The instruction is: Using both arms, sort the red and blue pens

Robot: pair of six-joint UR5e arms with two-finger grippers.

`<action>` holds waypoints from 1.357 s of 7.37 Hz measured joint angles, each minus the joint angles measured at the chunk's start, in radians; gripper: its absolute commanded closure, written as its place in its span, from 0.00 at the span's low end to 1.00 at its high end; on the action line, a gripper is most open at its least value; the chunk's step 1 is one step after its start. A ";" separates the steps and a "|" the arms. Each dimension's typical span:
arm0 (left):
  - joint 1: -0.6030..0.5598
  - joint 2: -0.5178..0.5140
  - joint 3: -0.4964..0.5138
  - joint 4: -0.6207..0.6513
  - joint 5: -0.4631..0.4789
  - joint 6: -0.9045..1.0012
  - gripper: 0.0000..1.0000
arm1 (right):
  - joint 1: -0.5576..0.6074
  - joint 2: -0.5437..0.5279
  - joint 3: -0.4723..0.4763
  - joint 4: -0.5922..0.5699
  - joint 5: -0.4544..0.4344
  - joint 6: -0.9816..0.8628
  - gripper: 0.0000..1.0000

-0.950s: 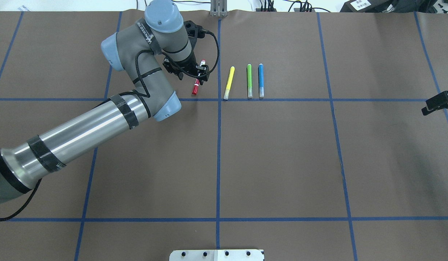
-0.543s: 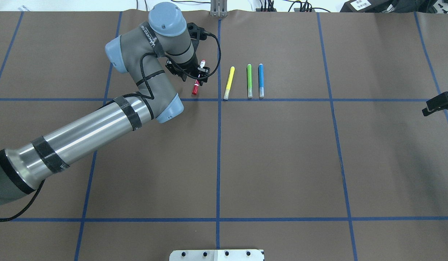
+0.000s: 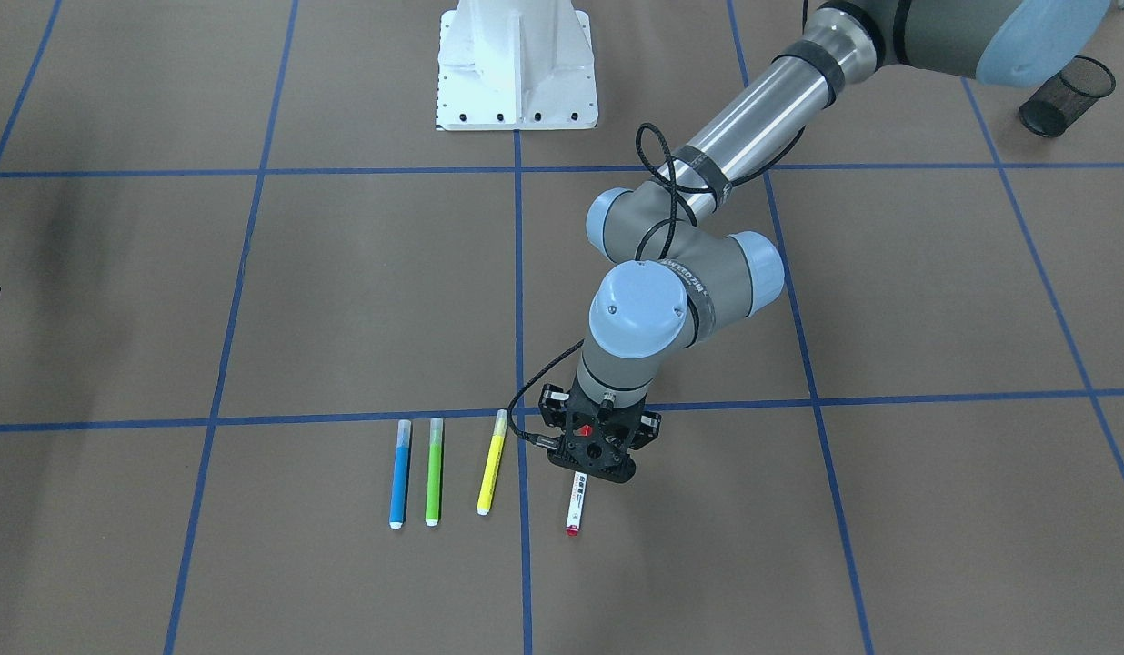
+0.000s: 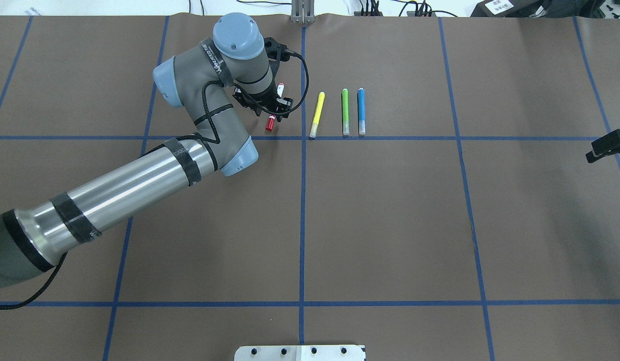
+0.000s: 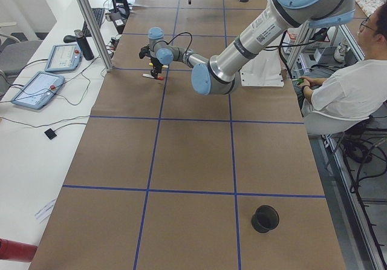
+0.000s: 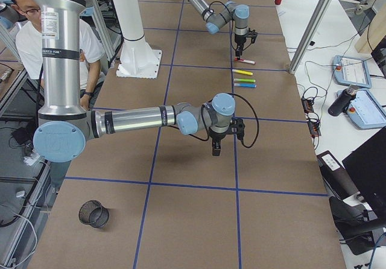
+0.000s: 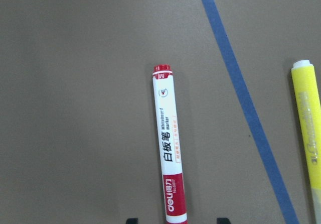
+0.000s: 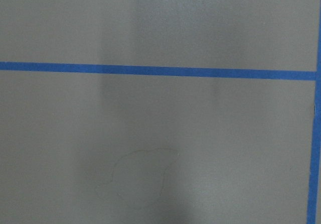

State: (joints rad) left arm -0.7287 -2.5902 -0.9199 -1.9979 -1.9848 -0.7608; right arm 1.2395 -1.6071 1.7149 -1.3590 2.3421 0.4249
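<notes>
On the table, brown paper covers the whole top, cut into big squares by blue tape lines. Round it are white side benches w/ teach pendants & metal posts. A seated person in a white shirt is next to the white pedestal.

Containers: two black mesh cups, the left-end cup & the right-end cup. Both stand upright w/ mouths up, and their insides show only dark mesh.

All four pens lie flat in one row, approx. parallel, just past a cross tape line on the side away from the robot. From the robot's left: red pen, yellow marker, green marker, blue pen. The red pen is just left of the centre tape line, the other three to its right.

The left gripper points straight down over the red pen. In the wrist view its fingertips stand either side of the pen's red-banded end w/ clear gaps, so the jaws are wide apart & grip nothing.

The right gripper hangs over bare paper well in from the table's right edge, well apart from the pens. Can't tell how its jaws stand.
</notes>
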 measured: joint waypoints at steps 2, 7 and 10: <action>0.002 -0.001 0.005 -0.002 0.007 0.000 0.42 | 0.000 -0.002 0.000 0.000 0.000 0.000 0.00; 0.011 -0.001 0.010 -0.004 0.008 0.000 0.50 | 0.000 -0.002 -0.001 0.000 0.001 0.002 0.00; 0.012 0.000 0.011 -0.003 0.007 0.000 0.58 | 0.000 -0.002 -0.003 -0.001 0.000 0.002 0.00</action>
State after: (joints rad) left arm -0.7165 -2.5900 -0.9092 -2.0012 -1.9773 -0.7608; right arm 1.2394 -1.6092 1.7122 -1.3605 2.3425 0.4265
